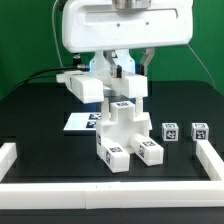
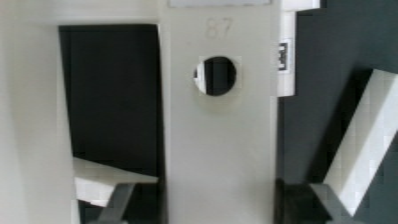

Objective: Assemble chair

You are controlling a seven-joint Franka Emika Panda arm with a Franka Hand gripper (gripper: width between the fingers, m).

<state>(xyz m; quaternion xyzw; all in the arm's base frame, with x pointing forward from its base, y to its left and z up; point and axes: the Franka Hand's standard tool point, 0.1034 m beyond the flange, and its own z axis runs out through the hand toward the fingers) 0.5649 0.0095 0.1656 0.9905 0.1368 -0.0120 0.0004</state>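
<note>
The chair [image 1: 125, 130] stands part-built at the table's middle, a chunky white stack with tags on its lower blocks. My gripper [image 1: 121, 72] hangs right over its upright top. In the wrist view a white bar [image 2: 222, 130] with a round hole [image 2: 217, 75] and a tag on its side runs between my fingers [image 2: 118, 192]. My gripper [image 2: 222, 205] is shut on this bar. A white slab [image 1: 86, 88] juts toward the exterior view's left beside the gripper; whether it is joined to the stack I cannot tell.
Two small tagged cubes [image 1: 170, 131] [image 1: 199, 130] sit on the exterior view's right. The marker board [image 1: 78, 122] lies left of the stack. White border rails run along the left [image 1: 8, 160], right [image 1: 210, 160] and front [image 1: 110, 190].
</note>
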